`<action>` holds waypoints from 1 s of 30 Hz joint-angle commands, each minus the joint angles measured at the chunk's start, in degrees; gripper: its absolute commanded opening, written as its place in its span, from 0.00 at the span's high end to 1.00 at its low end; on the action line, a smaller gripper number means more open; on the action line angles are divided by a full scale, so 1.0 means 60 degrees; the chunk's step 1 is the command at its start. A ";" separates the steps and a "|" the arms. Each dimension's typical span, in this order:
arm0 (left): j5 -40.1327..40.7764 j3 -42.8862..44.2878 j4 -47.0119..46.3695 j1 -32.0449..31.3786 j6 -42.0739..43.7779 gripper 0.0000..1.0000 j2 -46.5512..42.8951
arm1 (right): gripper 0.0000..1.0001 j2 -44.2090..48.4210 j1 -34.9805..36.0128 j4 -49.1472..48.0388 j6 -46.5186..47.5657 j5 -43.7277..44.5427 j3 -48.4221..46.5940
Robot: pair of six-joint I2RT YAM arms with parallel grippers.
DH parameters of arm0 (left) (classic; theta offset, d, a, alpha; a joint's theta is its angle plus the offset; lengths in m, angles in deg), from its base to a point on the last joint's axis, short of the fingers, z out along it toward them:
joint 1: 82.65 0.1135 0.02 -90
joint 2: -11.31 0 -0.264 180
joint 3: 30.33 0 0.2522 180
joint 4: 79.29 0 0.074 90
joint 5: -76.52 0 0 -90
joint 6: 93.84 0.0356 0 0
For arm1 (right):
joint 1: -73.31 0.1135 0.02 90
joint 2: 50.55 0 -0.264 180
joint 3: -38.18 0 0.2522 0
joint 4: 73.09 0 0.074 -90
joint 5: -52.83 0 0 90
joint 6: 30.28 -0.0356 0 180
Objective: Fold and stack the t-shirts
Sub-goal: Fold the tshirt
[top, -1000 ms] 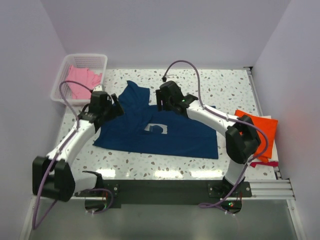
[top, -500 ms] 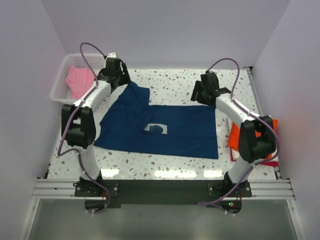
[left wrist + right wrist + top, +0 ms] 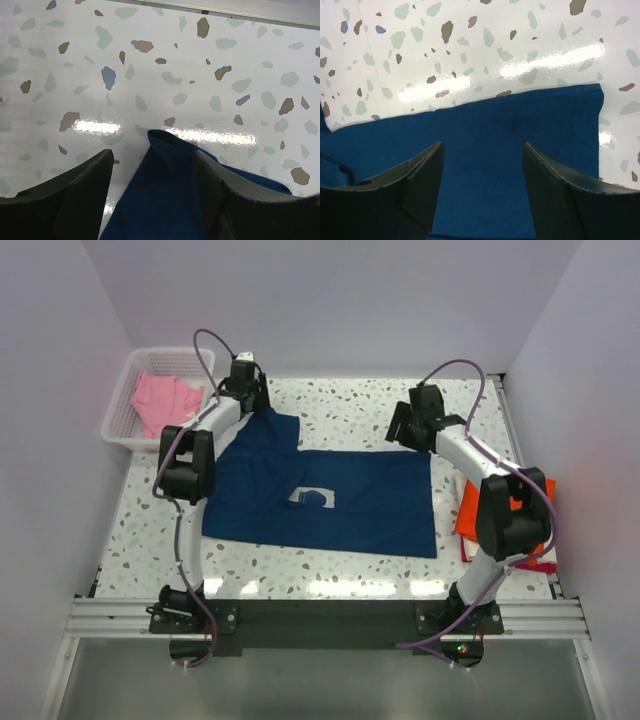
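Note:
The navy blue t-shirt [image 3: 340, 502] lies spread on the table, its pale print [image 3: 312, 497] facing up. My left gripper [image 3: 252, 400] is open at the shirt's far left tip. In the left wrist view [image 3: 154, 155] a raised navy fold [image 3: 167, 190] stands between its fingers, against the right one. My right gripper [image 3: 402, 432] is open over the shirt's far right edge. In the right wrist view [image 3: 483, 146] flat navy cloth [image 3: 485, 165] lies under it. An orange t-shirt [image 3: 473, 515] lies at the right, partly hidden by the right arm. A pink t-shirt [image 3: 165, 400] lies in the basket.
The white lattice basket [image 3: 128, 380] stands at the far left corner. A pink cloth edge [image 3: 532, 563] shows under the orange tee near the table's right rail [image 3: 520, 440]. The back rail [image 3: 225, 7] runs just beyond the left gripper.
Both arms have gone toward the shirt's far corners. The shirt's right half now lies flat. In the last half second the left gripper shifted slightly right.

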State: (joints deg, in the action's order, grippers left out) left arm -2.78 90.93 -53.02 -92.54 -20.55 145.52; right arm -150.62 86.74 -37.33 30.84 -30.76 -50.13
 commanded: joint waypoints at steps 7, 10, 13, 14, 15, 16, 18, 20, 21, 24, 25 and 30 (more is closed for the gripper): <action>-0.0699 0.0496 -0.1397 0.0096 0.0075 0.35 0.0570 | 0.34 0.0258 -0.0334 -0.0239 0.0039 -0.0131 -0.0028; -0.0684 0.0496 -0.1455 0.0110 -0.0071 0.35 0.0702 | 0.34 0.0301 -0.0393 -0.0239 0.0039 -0.0146 0.0002; -0.0817 0.0496 -0.1558 0.0110 -0.0159 0.39 0.0805 | 0.34 0.0316 -0.0437 -0.0210 0.0082 -0.0103 0.0046; -0.0845 0.0496 -0.1616 0.0110 -0.0217 0.40 0.0820 | 0.34 0.0345 -0.0451 -0.0180 0.0097 -0.0044 0.0046; -0.0889 0.0481 -0.1660 0.0110 -0.0247 0.41 0.0834 | 0.34 0.0331 -0.0509 -0.0166 0.0112 -0.0015 0.0075; -0.0919 0.0481 -0.1719 0.0110 -0.0262 0.42 0.0820 | 0.34 0.0346 -0.0539 -0.0137 0.0112 0.0015 0.0075; -0.0948 0.0496 -0.1865 0.0110 -0.0291 0.48 0.0820 | 0.34 0.0346 -0.0627 -0.0136 0.0126 0.0073 0.0134; -0.0992 0.0481 -0.1939 0.0110 -0.0306 0.52 0.0791 | 0.34 0.0346 -0.0686 -0.0151 0.0112 0.0146 0.0192; -0.1036 0.0481 -0.1939 0.0110 -0.0320 0.57 0.0761 | 0.34 0.0346 -0.0758 -0.0151 0.0112 0.0161 0.0221; -0.1094 0.0467 -0.2276 0.0110 -0.0350 0.69 0.0717 | 0.34 0.0331 -0.0919 -0.0107 0.0068 0.0278 0.0280; -0.1095 0.0452 -0.2334 0.0110 -0.0335 0.72 0.0659 | 0.34 0.0317 -0.0978 -0.0107 0.0039 0.0307 0.0309; -0.1124 0.0086 -0.2758 0.0110 -0.0247 0.88 0.0235 | 0.35 0.0112 -0.1373 0.0112 0.0009 0.0541 0.0339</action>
State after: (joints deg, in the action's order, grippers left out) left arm -8.93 91.63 -63.90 -92.41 -22.32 150.33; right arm -150.62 80.07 -36.96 30.99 -29.99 -48.25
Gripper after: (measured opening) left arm 0.135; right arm 0.658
